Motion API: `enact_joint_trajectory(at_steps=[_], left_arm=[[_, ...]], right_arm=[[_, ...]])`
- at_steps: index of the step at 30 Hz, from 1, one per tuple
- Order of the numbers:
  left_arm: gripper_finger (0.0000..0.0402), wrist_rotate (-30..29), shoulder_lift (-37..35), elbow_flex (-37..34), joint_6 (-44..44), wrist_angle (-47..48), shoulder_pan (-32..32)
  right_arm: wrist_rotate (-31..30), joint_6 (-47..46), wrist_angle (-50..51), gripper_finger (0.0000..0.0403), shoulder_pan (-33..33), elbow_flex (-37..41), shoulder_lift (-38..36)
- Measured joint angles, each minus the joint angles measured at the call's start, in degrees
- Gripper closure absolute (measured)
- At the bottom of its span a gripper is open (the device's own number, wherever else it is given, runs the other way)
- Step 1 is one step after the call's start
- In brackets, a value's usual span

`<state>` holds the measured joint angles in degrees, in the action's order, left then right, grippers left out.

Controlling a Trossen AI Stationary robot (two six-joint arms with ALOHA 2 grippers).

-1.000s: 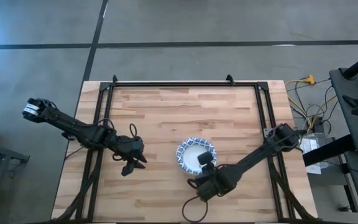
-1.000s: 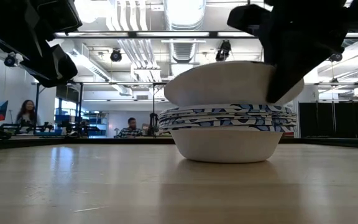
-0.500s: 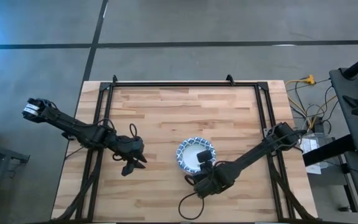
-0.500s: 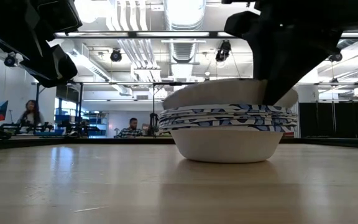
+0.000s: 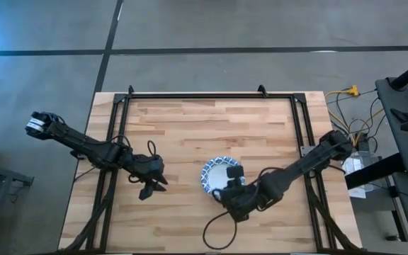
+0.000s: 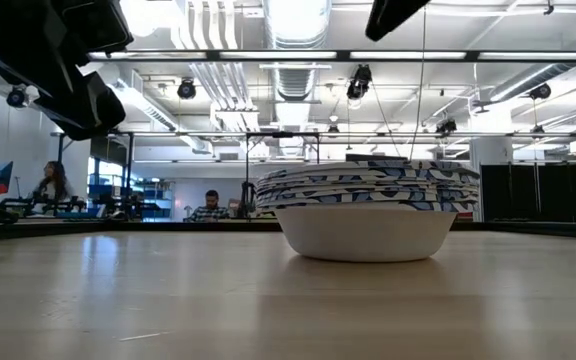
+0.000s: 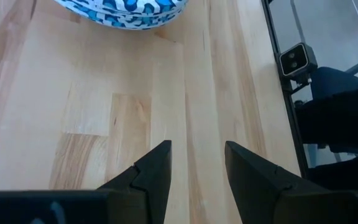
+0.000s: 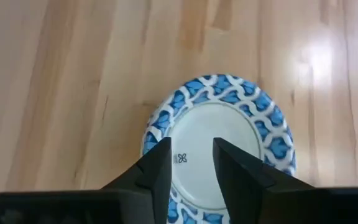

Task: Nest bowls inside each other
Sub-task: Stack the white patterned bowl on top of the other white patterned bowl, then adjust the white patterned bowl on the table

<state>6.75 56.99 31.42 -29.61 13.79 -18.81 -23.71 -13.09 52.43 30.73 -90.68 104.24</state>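
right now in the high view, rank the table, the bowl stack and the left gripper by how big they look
1. table, by far the largest.
2. stack of bowls, a small round patch on the wood.
3. left gripper, looks slightly smaller than the stack, though it hangs nearer the camera, so this ranking is unsure.

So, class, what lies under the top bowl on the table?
Under the top bowl, the low view shows stacked patterned rims and one white bottom bowl. The middle bowls' bodies are hidden, nested inside.
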Motion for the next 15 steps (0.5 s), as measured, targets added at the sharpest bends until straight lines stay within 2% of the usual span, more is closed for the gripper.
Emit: enact_joint_trajectory(at_steps=[4,10,15], left_arm=[[0.0268,-0.4,0.0,0.0,0.0,0.0,0.0],[0.0268,-1.2,0.0,0.0,0.1,0.2,0.0],[0.0268,-1.2,0.0,0.0,0.2,0.2,0.0]], right_arm=[[3.4,-4.9,0.2,0.0307,-1.1,0.6,-0.3],[16.1,-11.8,-0.7,0.0348,-3.8,3.3,2.2],[16.9,-13.5,-2.2,0.0388,-5.2,4.7,3.3]])
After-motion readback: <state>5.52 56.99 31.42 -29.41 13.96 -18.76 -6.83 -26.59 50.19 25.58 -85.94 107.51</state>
